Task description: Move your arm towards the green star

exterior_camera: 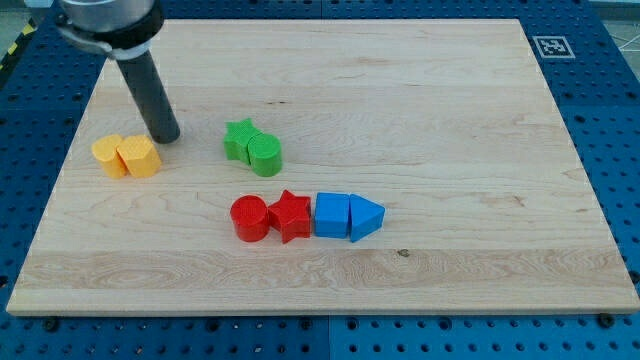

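The green star [238,137] lies left of the board's middle, touching a green cylinder [265,155] at its lower right. My tip [165,137] rests on the board to the star's left, about a block's width or more away. The tip stands just above and right of two yellow blocks: a yellow heart-like block [109,155] and a yellow hexagonal block [139,156], which touch each other.
A row of touching blocks lies below the green pair: red cylinder [249,218], red star [291,215], blue cube [332,214], blue triangular block [366,217]. The wooden board [420,110] sits on a blue pegboard. A marker tag [552,46] is at the top right.
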Motion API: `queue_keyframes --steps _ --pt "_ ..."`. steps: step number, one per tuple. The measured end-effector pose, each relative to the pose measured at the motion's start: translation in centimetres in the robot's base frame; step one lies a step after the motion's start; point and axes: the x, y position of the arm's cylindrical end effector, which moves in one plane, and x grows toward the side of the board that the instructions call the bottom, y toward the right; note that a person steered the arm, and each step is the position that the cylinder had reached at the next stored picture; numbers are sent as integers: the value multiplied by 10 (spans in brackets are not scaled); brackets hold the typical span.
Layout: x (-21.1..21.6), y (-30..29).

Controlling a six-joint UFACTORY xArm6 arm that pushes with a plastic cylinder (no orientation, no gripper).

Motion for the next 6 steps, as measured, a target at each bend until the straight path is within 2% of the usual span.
queue_keyframes --steps 1,3,6 --pt "-16 -1" --pt "-16 2" --pt "9 43"
